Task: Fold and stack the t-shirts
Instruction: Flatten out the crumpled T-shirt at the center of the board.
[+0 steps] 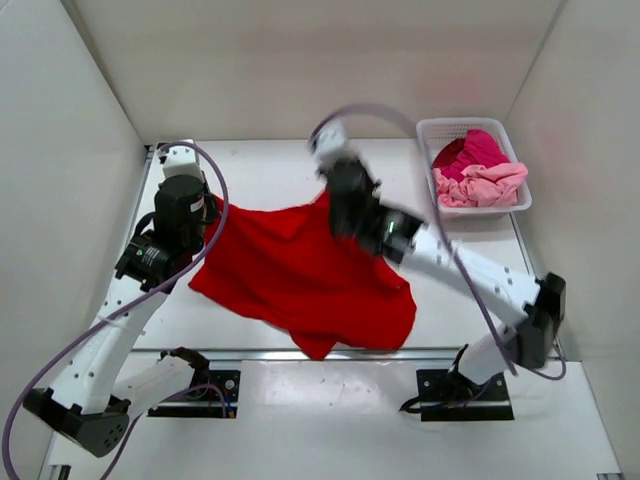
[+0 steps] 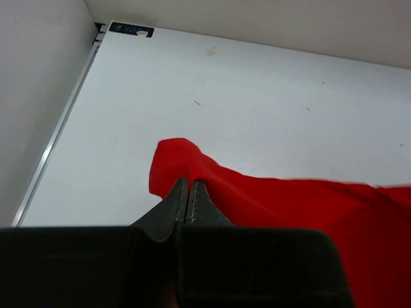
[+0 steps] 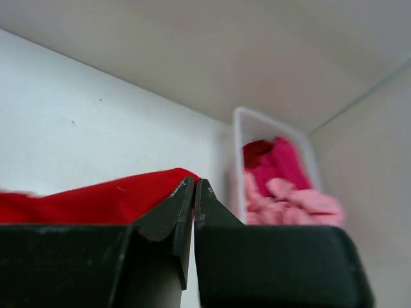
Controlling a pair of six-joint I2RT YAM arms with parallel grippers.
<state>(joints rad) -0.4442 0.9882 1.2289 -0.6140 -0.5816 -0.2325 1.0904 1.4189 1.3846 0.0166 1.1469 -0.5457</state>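
A bright red t-shirt (image 1: 300, 275) hangs stretched between my two grippers above the white table, its lower edge draping toward the near edge. My left gripper (image 1: 207, 218) is shut on its left corner; in the left wrist view the fingers (image 2: 189, 192) pinch the red cloth (image 2: 289, 205). My right gripper (image 1: 330, 200) is shut on its right top corner; in the right wrist view the gripper (image 3: 194, 187) clamps the red shirt (image 3: 96, 199). Magenta (image 1: 478, 150) and pale pink (image 1: 485, 185) shirts lie crumpled in the basket.
A white lattice basket (image 1: 425, 135) stands at the back right of the table, also in the right wrist view (image 3: 239, 138). White walls enclose the table on three sides. A black label (image 2: 130, 29) sits at the far left corner.
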